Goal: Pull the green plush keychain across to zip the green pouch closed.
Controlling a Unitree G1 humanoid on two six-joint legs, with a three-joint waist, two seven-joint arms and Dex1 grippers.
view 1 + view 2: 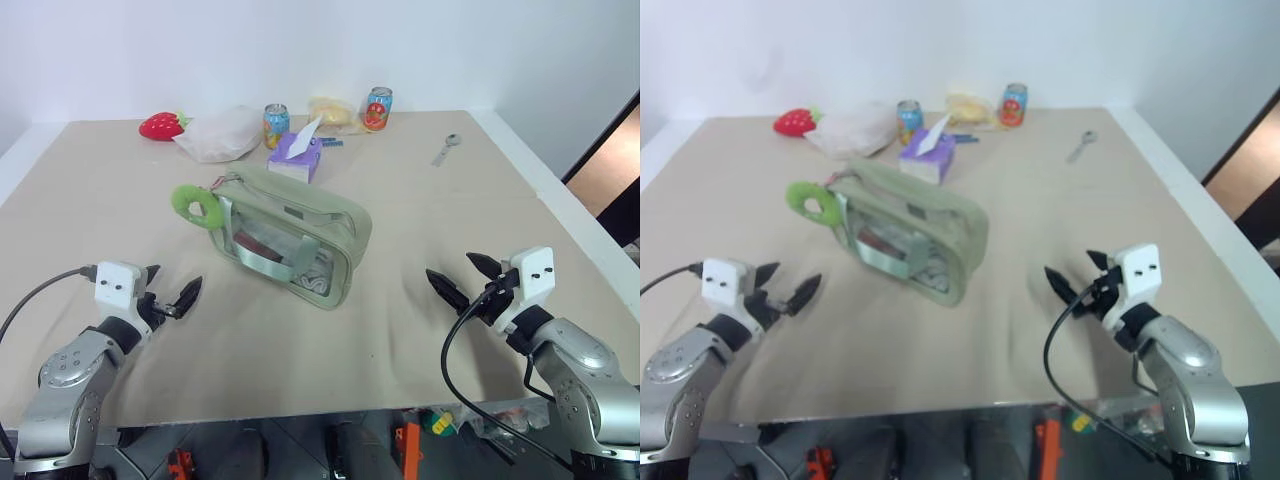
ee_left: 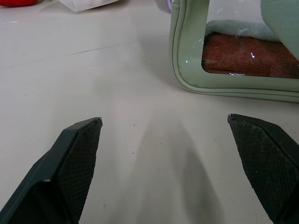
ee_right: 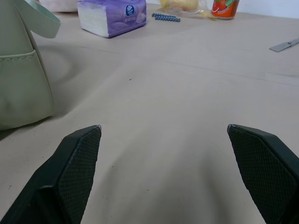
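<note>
The green pouch (image 1: 300, 235) lies mid-table, pale sage with clear side panels and a strap handle across its near face. At its far-left end rests the green plush keychain (image 1: 196, 205), a lime fuzzy ring. My left gripper (image 1: 172, 287) hovers open near the table's front left, short of the pouch. My right gripper (image 1: 463, 273) hovers open at the front right, also apart from it. In the left wrist view the pouch's corner (image 2: 196, 79) shows a reddish cloth inside. The right wrist view shows the pouch's end (image 3: 21, 88) beside the open fingers.
Along the back stand a red strawberry toy (image 1: 161, 125), a white plastic bag (image 1: 220, 135), two drink cans (image 1: 276, 125) (image 1: 377, 108), a purple tissue box (image 1: 297, 155) and a yellow packet (image 1: 330, 111). A metal spoon (image 1: 446, 149) lies back right.
</note>
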